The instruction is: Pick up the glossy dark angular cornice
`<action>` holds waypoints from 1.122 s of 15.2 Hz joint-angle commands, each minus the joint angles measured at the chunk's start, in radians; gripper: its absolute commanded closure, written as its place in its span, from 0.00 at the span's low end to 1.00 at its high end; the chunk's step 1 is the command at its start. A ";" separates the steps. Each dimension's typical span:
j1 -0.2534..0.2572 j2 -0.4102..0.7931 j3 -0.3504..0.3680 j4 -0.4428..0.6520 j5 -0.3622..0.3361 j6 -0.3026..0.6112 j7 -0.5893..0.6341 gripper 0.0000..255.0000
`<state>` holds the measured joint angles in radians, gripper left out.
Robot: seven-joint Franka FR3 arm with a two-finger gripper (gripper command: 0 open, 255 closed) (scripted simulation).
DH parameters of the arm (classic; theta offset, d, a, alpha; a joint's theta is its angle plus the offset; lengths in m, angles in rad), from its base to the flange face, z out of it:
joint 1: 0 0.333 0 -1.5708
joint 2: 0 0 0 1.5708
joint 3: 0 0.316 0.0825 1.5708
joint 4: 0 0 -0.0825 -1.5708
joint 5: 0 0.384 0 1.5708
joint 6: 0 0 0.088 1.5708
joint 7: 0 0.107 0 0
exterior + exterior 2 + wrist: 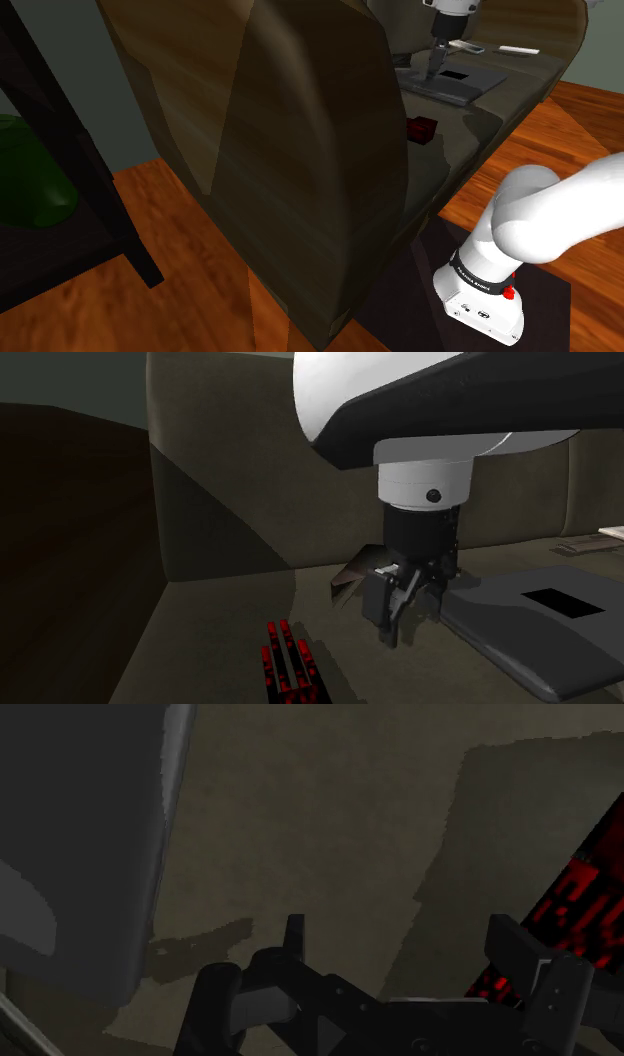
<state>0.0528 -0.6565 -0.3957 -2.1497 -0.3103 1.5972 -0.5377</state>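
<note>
The sofa (300, 150) was a dull olive-brown. The arm (560, 215) was white and the tool (398, 635) all black. An angular piece (346, 580) was dark with a pale sheen. A small block (290, 670) bore bright red marks on black. The flat slab (520, 637) was grey with a black rectangle. The floor (190, 225) was reddish-brown, wood-grained.

A large olive-brown upholstered sofa (300, 150) with a tall, smooth side panel stands on a glossy reddish-brown wooden plank floor (170, 220). At the shoulder view's left, a dark, slanted-looking furniture frame (95, 180) holds a rounded green object (25, 175). A dull grey-green wall (115, 100) shows behind, in dim light.
</note>
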 commanded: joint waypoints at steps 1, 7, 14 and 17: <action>0.023 0.062 -0.066 0.060 -0.011 0.025 -0.111 0.00; 0.106 0.252 -0.251 0.248 0.026 0.081 -0.423 0.00; 0.180 0.610 -0.508 0.555 0.280 0.099 -0.867 0.00; 0.103 0.830 -0.568 0.735 0.488 0.050 -1.083 0.00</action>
<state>0.1829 0.0946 -0.9436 -1.4681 0.0973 1.6530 -1.5368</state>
